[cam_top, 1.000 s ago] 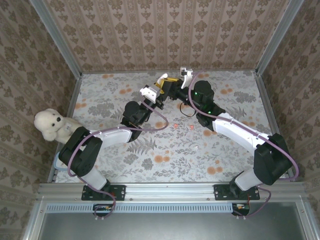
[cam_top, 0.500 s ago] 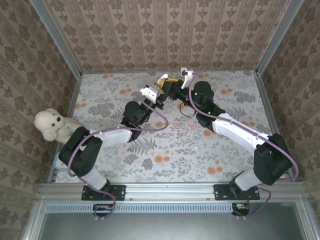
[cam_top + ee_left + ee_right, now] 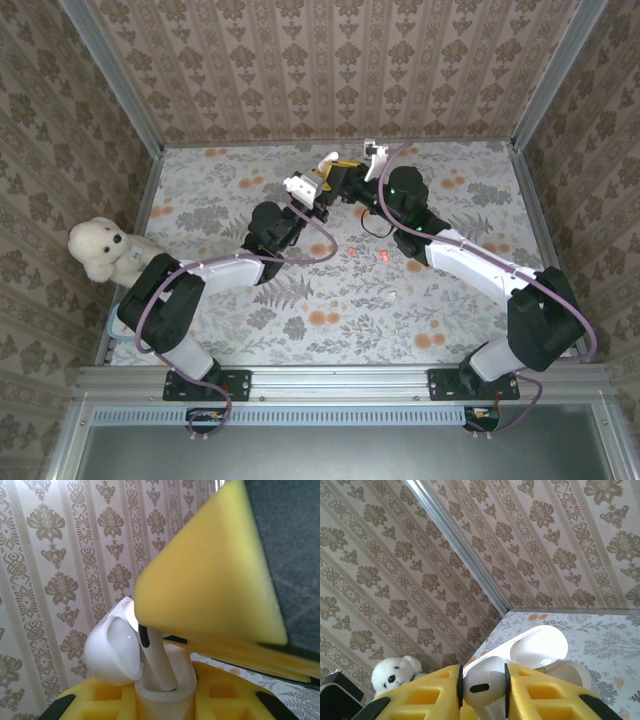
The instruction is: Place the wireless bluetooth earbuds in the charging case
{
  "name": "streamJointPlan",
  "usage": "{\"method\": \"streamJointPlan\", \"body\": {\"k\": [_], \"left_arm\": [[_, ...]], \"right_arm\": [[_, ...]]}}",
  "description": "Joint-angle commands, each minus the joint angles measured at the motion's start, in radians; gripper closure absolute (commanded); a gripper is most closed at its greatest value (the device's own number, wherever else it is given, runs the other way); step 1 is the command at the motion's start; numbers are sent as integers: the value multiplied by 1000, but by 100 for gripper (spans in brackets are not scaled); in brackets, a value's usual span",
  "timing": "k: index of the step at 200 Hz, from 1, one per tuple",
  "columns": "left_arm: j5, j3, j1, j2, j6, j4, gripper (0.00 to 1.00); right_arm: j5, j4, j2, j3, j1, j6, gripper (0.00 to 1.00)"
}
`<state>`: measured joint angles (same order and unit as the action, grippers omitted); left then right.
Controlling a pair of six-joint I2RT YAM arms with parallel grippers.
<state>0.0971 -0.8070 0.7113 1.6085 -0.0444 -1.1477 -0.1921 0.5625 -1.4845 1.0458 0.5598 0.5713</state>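
one fluffy white bear (image 3: 100,250) sits at the left edge of the table (image 3: 200,200). two arms reach to the far middle of the table and meet there. the left gripper (image 3: 318,186) is squeezed tight on one white charging case (image 3: 167,697). the case's lid (image 3: 112,652) is flipped open to the left. just right of it, the right gripper (image 3: 483,682) pinches one white bud (image 3: 480,689) between its two yellow pads. from the left wrist we see the thin end of that bud poking down into the open case.

three small marks show on the table, closer to the arm bases. we see one red mark (image 3: 355,247), then another red mark (image 3: 383,257) near it. one pale mark lies a bit further right and nearer to us. so we count one white bud and one case.

from above, the grippers hide most of the case. the three marks are tiny dots, so we cannot tell what they are. from the left wrist, a big blurry yellow pad covers the top of the pinched bud. we cannot tell how deep it sits in the case. from the right wrist, the bottom of that bud is cut off.
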Motion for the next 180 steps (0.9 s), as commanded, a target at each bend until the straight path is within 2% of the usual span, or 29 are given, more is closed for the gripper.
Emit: {"method": "streamJointPlan", "body": {"k": [1,79,180], "left_arm": [[121,-15,35,-74,0,-124,100],[119,-16,34,-72,-3,-122,100],[121,-13,34,-74,1,-124,100]], "right_arm": [[-9,-38,2,-32,-2,-16,73],[-12,-38,18,-54,-15,-21,74],[18,-49,26,-64,-26,-17,64]]}}
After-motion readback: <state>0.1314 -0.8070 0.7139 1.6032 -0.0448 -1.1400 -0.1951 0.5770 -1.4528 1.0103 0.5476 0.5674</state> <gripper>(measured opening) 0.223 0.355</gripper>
